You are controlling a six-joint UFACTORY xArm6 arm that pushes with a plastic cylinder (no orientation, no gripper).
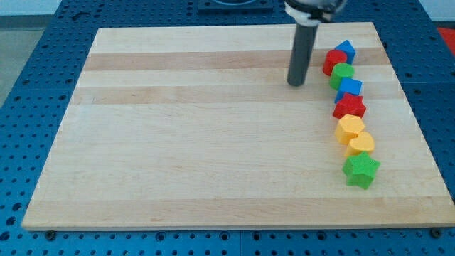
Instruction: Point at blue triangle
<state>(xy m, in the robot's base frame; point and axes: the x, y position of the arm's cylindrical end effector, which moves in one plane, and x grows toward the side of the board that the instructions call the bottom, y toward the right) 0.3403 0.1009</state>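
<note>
The blue triangle [345, 50] sits at the top of a column of blocks at the view's right, touching a red block [334, 62] below-left of it. My tip [296, 83] rests on the wooden board to the left of the column, about level with a green block [343, 73], below and left of the blue triangle and apart from it.
Down the column follow a blue block [349, 87], a red star-like block [349, 107], a yellow block [349, 129], a yellow heart-like block [361, 144] and a green star [361, 170]. The wooden board [199, 128] lies on a blue perforated table [28, 85].
</note>
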